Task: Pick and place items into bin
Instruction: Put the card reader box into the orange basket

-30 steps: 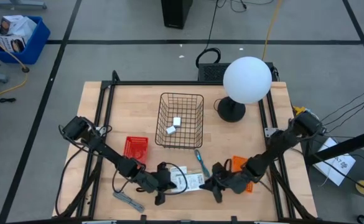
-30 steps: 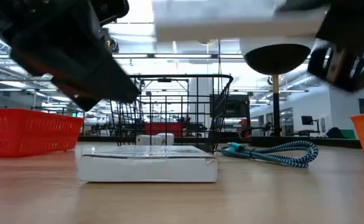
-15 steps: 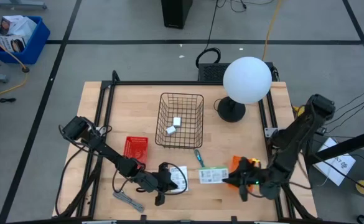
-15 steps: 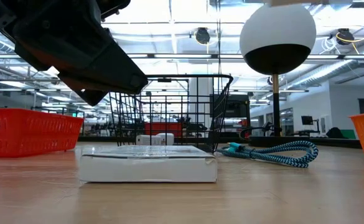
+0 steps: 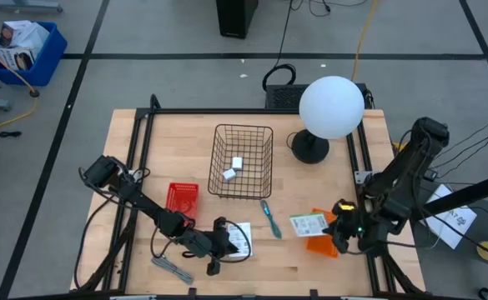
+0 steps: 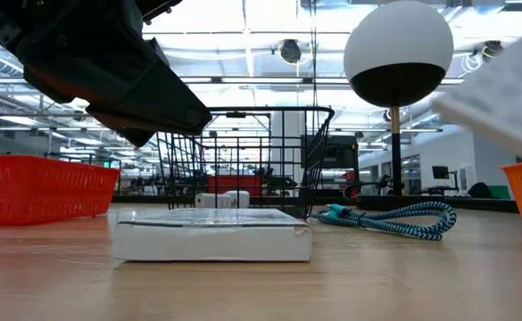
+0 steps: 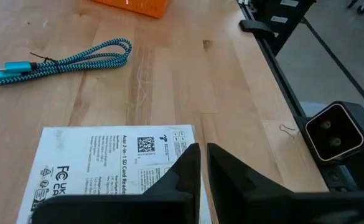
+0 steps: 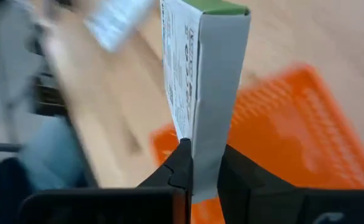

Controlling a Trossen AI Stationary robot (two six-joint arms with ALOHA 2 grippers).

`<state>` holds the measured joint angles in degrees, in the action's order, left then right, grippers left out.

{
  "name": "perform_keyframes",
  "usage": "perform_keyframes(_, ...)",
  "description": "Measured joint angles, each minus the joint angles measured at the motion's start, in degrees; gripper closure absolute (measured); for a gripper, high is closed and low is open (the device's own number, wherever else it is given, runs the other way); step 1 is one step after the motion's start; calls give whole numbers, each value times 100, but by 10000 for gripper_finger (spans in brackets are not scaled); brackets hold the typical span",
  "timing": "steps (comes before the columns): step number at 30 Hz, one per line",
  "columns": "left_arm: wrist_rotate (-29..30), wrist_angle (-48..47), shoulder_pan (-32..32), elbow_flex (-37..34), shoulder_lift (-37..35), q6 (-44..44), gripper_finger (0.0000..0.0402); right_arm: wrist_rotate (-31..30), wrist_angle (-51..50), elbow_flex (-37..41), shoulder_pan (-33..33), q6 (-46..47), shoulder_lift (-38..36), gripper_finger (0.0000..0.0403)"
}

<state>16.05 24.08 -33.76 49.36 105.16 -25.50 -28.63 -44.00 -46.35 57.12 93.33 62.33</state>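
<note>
The left gripper [image 7: 201, 163] hovers with fingers nearly together over a white printed card packet [image 7: 110, 163] lying flat on the table [image 7: 188, 74]; a teal braided cable [image 7: 63, 57] and an orange basket [image 7: 135, 5] lie beyond

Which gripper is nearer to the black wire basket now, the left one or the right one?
The left. The left gripper sits just in front of the wire basket, over a white packet. The right gripper is farther, off to the right, holding another packet.

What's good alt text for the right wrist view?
The right gripper pinches a white card packet with a green edge, held on edge above an orange bin on the wooden table. The background is blurred.
</note>
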Motion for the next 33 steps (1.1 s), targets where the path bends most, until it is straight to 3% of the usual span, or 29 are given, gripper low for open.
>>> perform_keyframes(4, 2, 0, 0, 0, 0, 0, 369, 453, -817, -478, -101, 29, -2, 367)
perform_keyframes(10, 37, 0, 0, 0, 0, 33, 369, 586, -2357, -1775, -124, -195, 54, 367)
perform_keyframes(15, 42, 1, 0, 0, 0, -9, 369, 1849, -3989, -2466, -190, 243, 413, 367)
perform_keyframes(22, 42, 0, 0, 0, 2, -12, 369, 2646, -2891, -2244, -554, -742, 657, 367)
perform_keyframes(29, 41, -2, 0, 0, 2, -28, 369, 3424, -2750, -1945, -1044, -1481, 1108, 367)
perform_keyframes(33, 39, 0, -2, 0, 2, -31, 369, 3593, -2449, -1708, -1358, -2041, 1227, 339)
